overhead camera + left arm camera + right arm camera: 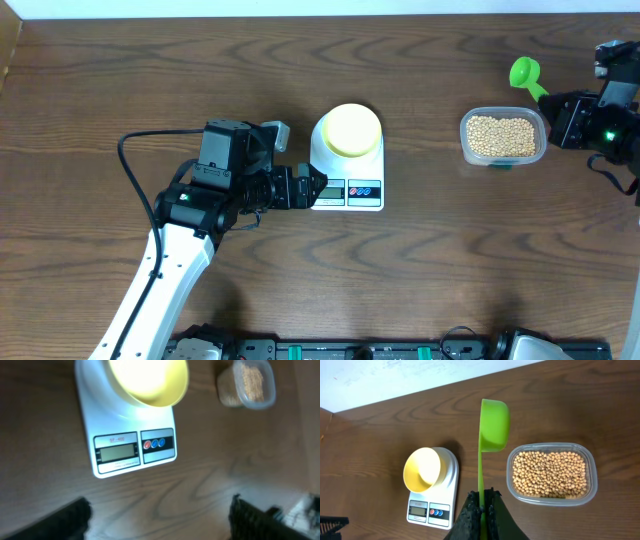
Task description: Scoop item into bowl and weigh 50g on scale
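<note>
The pale yellow bowl (pixel 350 130) sits empty on the white scale (pixel 345 192) at the table's middle. It also shows in the left wrist view (pixel 147 382) and the right wrist view (pixel 422 469). The tan beans (pixel 501 134) fill a clear plastic tub (pixel 467 150) at the right. My right gripper (pixel 481 505) is shut on the handle of a green scoop (pixel 494 422), held empty, beside the tub's far right end. My left gripper (pixel 305 188) is open and empty, just left of the scale's display (pixel 116 452).
The tub also shows in the left wrist view (pixel 247 385) and the right wrist view (pixel 551 474). A black cable (pixel 135 150) loops left of the left arm. The table's far edge runs along the top.
</note>
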You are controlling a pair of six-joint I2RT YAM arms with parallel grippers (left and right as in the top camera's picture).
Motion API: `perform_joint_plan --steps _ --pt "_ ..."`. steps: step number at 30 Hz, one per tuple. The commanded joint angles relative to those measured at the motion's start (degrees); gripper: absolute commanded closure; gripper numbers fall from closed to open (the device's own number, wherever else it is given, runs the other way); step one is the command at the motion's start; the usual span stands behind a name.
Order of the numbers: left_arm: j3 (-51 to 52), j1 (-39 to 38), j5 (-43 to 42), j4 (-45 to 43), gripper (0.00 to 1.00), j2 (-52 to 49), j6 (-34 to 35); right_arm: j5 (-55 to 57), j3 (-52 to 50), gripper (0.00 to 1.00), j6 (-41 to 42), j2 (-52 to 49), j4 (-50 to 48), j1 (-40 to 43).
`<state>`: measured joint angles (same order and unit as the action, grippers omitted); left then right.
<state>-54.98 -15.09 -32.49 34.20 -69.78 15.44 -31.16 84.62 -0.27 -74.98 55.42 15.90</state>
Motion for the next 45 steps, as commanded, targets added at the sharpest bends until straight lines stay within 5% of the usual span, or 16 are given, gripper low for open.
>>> perform_joint_plan --steps 1,7,21,39,45 --pt "-0.33 0.13 -2.69 -0.24 0.42 -0.22 -0.11 -0.74 -0.11 0.99 -0.42 -0.02 -0.11 0.13" --pt "-0.33 0.13 -2.40 0.42 0.92 -0.22 1.49 -0.74 -0.11 0.99 4.55 -0.02 -0.13 0.11" --pt "-0.33 -11.76 20.68 4.31 0.93 -1.66 6.23 0.98 -0.11 0.99 6.03 -0.02 0.55 -1.55" --pt "-0.33 -21.27 21.94 -9.99 0.93 -16.28 1.22 2.62 -0.11 0.99 5.77 -0.02 0.33 -2.51" --pt "-0.33 -21.27 31.19 -11.34 0.93 -17.11 1.11 2.78 -0.11 0.99 5.77 -0.02 0.33 -2.51"
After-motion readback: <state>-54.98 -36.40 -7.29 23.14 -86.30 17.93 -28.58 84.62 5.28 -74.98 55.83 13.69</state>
